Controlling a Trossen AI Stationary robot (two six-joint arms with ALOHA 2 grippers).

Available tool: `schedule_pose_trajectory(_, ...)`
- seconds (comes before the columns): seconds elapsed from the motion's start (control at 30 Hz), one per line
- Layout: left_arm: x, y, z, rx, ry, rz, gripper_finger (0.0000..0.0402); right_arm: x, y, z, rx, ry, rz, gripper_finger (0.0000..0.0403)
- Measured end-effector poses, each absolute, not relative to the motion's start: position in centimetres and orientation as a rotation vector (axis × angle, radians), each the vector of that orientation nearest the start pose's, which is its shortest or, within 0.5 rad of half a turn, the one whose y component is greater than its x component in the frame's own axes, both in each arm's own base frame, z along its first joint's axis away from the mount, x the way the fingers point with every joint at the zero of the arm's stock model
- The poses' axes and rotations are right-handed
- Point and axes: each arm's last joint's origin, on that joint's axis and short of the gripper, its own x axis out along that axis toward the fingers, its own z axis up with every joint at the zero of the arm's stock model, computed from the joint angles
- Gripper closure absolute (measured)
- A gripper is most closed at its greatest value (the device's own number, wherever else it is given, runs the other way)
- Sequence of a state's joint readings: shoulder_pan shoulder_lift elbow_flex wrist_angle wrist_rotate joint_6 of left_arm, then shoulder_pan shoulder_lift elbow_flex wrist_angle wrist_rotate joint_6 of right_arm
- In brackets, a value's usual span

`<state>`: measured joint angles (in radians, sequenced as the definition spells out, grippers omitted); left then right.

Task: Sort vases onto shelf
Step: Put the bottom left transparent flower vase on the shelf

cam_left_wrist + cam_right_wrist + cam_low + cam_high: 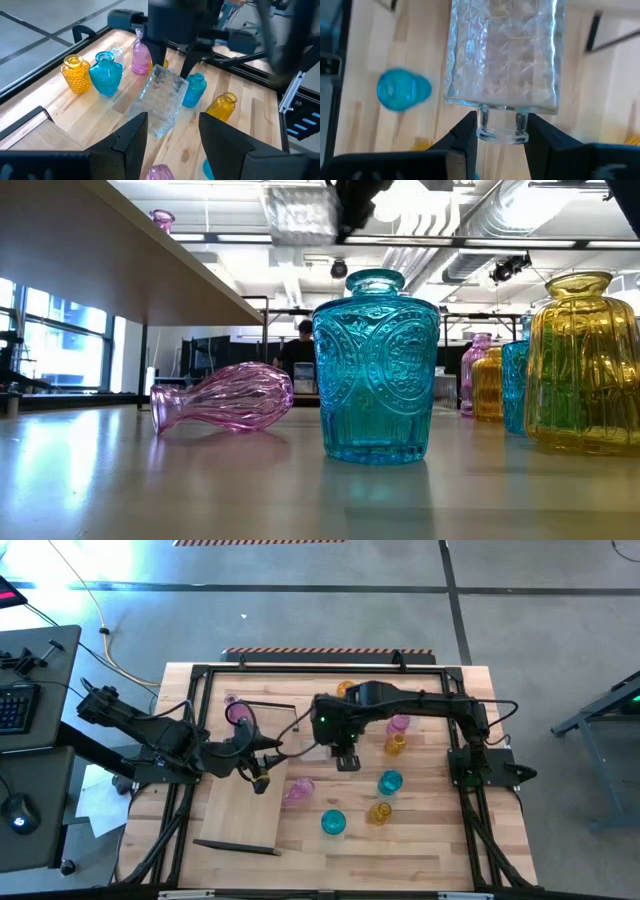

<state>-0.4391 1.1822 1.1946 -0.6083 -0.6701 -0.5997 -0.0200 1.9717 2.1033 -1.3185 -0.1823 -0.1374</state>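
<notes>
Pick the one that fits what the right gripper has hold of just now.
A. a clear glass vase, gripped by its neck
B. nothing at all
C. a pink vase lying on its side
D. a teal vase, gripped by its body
A: the right gripper has its fingers closed on the neck of the clear vase, which hangs tilted below it in the left wrist view.

The clear vase point(502, 55) is glossy glass with a rough, embossed pattern. The teal vase point(376, 370) is shiny pressed glass. The table point(420, 840) is matt light wood, the shelf point(245, 810) too.
</notes>
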Motion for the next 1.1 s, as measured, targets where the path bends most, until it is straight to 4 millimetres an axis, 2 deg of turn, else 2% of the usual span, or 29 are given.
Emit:
schedule_pose_trajectory(0.13,22.3,-8.5,36.1,-0.271,0.416,0.36,0.0232,40.3,-0.5,35.1,0.03,1.082,0.255,0.0309)
schedule_pose_trajectory(0.33,22.3,-8.5,36.1,-0.265,0.423,0.353,0.0232,42.5,-0.4,33.3,0.048,1.034,0.283,0.0309)
schedule_pose_trajectory(0.47,22.2,-8.5,35.9,-0.26,0.44,0.358,0.0232,43.5,-0.6,33.5,0.057,0.96,0.305,0.0309)
schedule_pose_trajectory(0.83,21.8,-7.9,34.8,-0.27,0.544,0.411,0.0232,44.3,-1.5,33.8,0.074,0.865,0.327,0.0309)
schedule_pose_trajectory(1.1,21.6,-7.3,34.4,-0.31,0.589,0.456,0.0232,46.8,-1.6,31.5,0.079,0.801,0.353,0.0309)
